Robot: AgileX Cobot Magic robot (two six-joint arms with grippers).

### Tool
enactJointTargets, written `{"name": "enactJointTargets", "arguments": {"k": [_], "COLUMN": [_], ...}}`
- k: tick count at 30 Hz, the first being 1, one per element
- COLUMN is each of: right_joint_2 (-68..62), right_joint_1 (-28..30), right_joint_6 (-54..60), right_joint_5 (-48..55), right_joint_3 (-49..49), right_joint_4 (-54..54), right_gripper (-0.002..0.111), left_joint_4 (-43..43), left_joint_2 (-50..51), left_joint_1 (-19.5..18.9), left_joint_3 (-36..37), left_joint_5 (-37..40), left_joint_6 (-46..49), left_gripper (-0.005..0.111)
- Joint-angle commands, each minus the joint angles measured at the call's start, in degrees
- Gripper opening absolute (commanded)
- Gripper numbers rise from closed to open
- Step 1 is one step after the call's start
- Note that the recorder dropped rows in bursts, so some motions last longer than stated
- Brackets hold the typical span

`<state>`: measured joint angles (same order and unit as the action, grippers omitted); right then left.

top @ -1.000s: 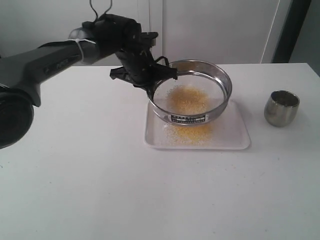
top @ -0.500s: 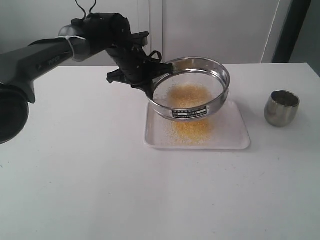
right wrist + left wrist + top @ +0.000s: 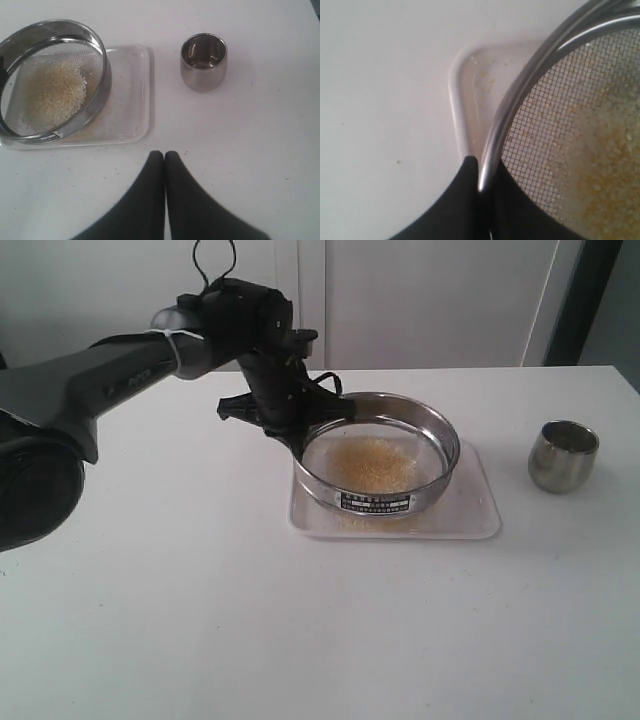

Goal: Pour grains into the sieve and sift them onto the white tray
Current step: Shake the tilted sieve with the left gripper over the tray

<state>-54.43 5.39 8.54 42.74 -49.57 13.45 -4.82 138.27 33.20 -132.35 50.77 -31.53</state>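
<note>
Sieve [image 3: 430, 488]: wide, shallow ring of polished steel with a fine square mesh floor and a black-and-white label on its outer wall; it sits roughly level over the white tray [image 3: 478, 512], covering the half nearer the left arm; whether the mesh touches the tray cannot be told. Grains [image 3: 375, 462]: a loose, pale yellow heap on the middle of the mesh, with a thin yellow scatter showing on the tray below the label. Tray: flat, glossy white plastic with rounded corners and a low rim, lying on the matt white table [image 3: 200, 600].

Left gripper [image 3: 480, 172]: the black arm reaches in across the table, wrist bent down, with the jaws clamped on the sieve's rim, one finger inside and one outside.

Right gripper [image 3: 164, 156]: jaws pressed together, holding nothing, poised above bare table near the tray; not seen in the exterior view.

Small steel cup [image 3: 203, 61]: upright, well apart from the tray; its contents are unclear.
</note>
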Motion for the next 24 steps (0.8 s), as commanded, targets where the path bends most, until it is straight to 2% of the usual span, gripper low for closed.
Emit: {"name": "enactJointTargets", "arguments": {"k": [1, 4, 6, 8, 9, 10, 12, 14, 16, 18, 19, 21, 23, 24], "right_joint_2": [0.29, 0.29, 0.29, 0.29, 0.29, 0.29, 0.29, 0.29, 0.29, 0.29, 0.29, 0.29, 0.29, 0.29], "right_joint_1": [0.32, 0.32, 0.32, 0.32, 0.32, 0.32, 0.32, 0.32, 0.32, 0.32, 0.32, 0.32, 0.32, 0.32], "right_joint_6": [0.28, 0.28, 0.28, 0.28, 0.28, 0.28, 0.28, 0.28, 0.28, 0.14, -0.54, -0.74, -0.84, -0.84], "right_joint_5": [-0.61, -0.61, -0.61, -0.61, -0.61, -0.61, -0.61, -0.61, -0.61, -0.61, -0.61, -0.61, -0.61, -0.61], "right_joint_3": [0.01, 0.01, 0.01, 0.01, 0.01, 0.01, 0.01, 0.01, 0.01, 0.01, 0.01, 0.01, 0.01, 0.01], "right_joint_4": [0.07, 0.07, 0.07, 0.07, 0.07, 0.07, 0.07, 0.07, 0.07, 0.07, 0.07, 0.07, 0.07, 0.07], "right_gripper": [0.000, 0.000, 0.000, 0.000, 0.000, 0.000, 0.000, 0.000, 0.000, 0.000, 0.000, 0.000, 0.000, 0.000], "left_joint_4": [9.84, 6.20, -2.73, -9.07, -6.99, -1.27, 10.76, 9.38, 2.05, -6.35, -7.04, 0.38, 9.96, 10.13], "left_joint_2": [-0.53, 0.42, 0.26, -0.44, -0.81, -0.99, -0.59, 0.34, 0.47, -0.13, -0.51, -0.62, 0.24, 0.54], "left_joint_1": [-0.61, 2.99, 2.75, 0.18, -0.94, -1.89, -1.26, 1.63, 3.23, 2.29, 1.14, -0.02, 1.27, 2.64], "left_joint_3": [-1.32, -1.32, -1.51, -2.39, -2.46, -2.46, -2.46, -2.46, -2.46, -2.81, -3.08, -3.09, -3.09, -3.09], "left_joint_5": [-4.58, -5.49, -2.19, 1.97, 1.91, -0.05, -4.43, -5.70, -4.55, -1.76, -1.25, -3.71, -8.16, -8.64], "left_joint_6": [2.49, 3.14, 1.76, -6.02, -8.01, -5.74, 2.69, 4.27, 3.02, -4.34, -7.51, -8.29, 0.27, 2.88], "left_gripper": [0.000, 0.000, 0.000, 0.000, 0.000, 0.000, 0.000, 0.000, 0.000, 0.000, 0.000, 0.000, 0.000, 0.000]}}
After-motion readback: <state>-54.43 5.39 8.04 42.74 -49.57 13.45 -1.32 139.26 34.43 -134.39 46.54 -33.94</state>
